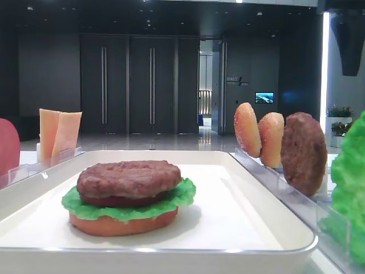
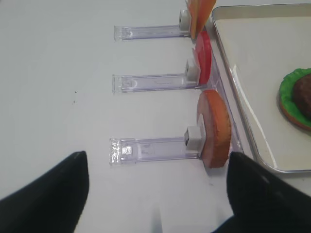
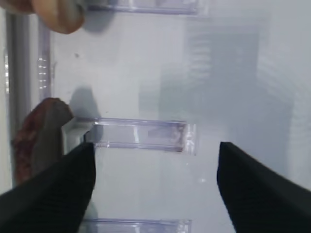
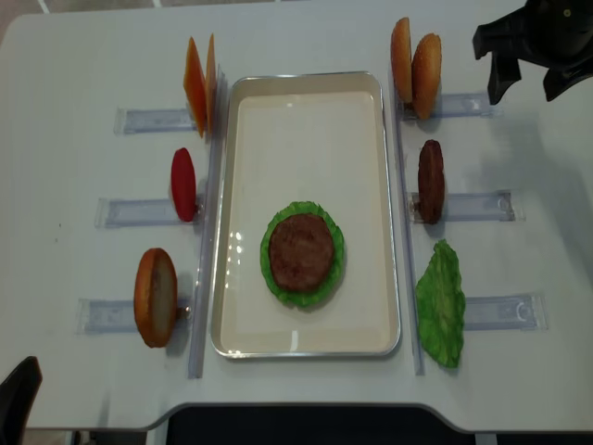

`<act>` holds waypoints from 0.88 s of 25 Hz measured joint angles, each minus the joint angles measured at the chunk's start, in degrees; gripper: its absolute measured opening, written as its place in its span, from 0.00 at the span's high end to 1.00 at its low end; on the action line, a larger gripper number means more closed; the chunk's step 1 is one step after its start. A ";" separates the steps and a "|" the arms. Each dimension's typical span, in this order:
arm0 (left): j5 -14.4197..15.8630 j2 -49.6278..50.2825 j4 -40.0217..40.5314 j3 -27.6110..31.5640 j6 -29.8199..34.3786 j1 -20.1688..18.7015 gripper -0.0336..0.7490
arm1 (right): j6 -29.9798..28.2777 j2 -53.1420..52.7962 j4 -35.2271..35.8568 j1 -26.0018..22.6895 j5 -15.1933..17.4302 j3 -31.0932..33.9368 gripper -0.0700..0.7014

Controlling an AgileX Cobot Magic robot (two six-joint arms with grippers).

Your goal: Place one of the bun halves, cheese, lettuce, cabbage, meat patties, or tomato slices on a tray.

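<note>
Sitting mid-tray (image 4: 232, 185), the stack shows bun, lettuce (image 4: 331, 243), patty (image 4: 301, 251). Both grippers, right (image 4: 528, 74) upper right and left (image 2: 158, 194), stand open, empty. Next likely: fetching cheese (image 4: 199, 79) or tomato (image 4: 183, 184).

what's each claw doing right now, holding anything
Left claw: open, holding nothing.
Right claw: open, holding nothing.

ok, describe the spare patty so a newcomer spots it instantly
Start at the white tray. Right of it stand clear racks; the spare meat patty stands on edge in the middle one. It is dark brown and lumpy, between the bun halves and the lettuce.
</note>
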 joint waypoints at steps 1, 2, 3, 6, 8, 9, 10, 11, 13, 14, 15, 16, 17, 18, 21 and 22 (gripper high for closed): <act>0.00 0.00 0.00 0.00 0.00 0.00 0.07 | -0.28 0.00 0.00 -1.19 0.00 0.00 0.26; 0.00 0.00 0.00 0.00 0.00 0.00 0.07 | -0.48 0.00 0.00 -2.26 0.00 0.00 0.26; 0.00 0.00 0.00 0.00 0.00 0.00 0.07 | -0.72 0.00 -0.12 -3.14 0.00 0.00 0.26; 0.00 0.00 0.00 0.00 0.00 0.00 0.07 | -2.28 0.00 -0.19 -4.60 0.00 0.00 0.26; 0.00 0.00 0.00 0.00 0.00 0.00 0.07 | -2.67 0.00 -0.19 -4.97 0.07 0.00 0.26; 0.00 0.00 0.00 0.00 0.00 0.00 0.07 | -2.98 0.00 -0.19 -5.09 0.07 0.00 0.26; 0.00 0.00 0.00 0.00 0.00 0.00 0.07 | -3.44 0.00 -0.19 -5.17 0.12 0.00 0.26; 0.00 0.00 0.00 0.00 0.00 0.00 0.07 | -3.44 0.00 -0.19 -5.17 0.12 0.00 0.26; 0.00 0.00 0.00 0.00 0.00 0.00 0.07 | -3.44 -0.83 -0.19 -5.17 0.12 0.57 0.27; 0.00 0.00 0.00 0.00 0.00 0.00 0.07 | -3.75 -1.68 -0.19 -5.17 0.06 1.24 0.27; 0.00 0.00 0.00 0.00 0.00 0.00 0.07 | -3.75 -2.54 -0.19 -5.17 0.11 2.06 0.27; 0.00 0.00 0.00 0.00 0.00 0.00 0.07 | -3.82 -3.72 -0.19 -5.17 0.11 2.84 0.27; 0.00 0.00 0.00 0.00 0.00 0.00 0.07 | -3.88 -5.07 -0.19 -5.17 0.11 3.86 0.27; 0.00 0.00 0.00 0.00 0.00 0.00 0.07 | -3.87 -6.29 -0.19 -5.17 0.11 4.97 0.27; 0.00 0.00 0.00 0.00 0.00 0.00 0.07 | -3.87 -11.51 -0.14 -5.17 0.11 8.83 0.28; 0.00 0.00 0.00 0.00 0.00 0.00 0.07 | -3.87 -13.16 -0.06 -5.17 0.11 10.49 0.28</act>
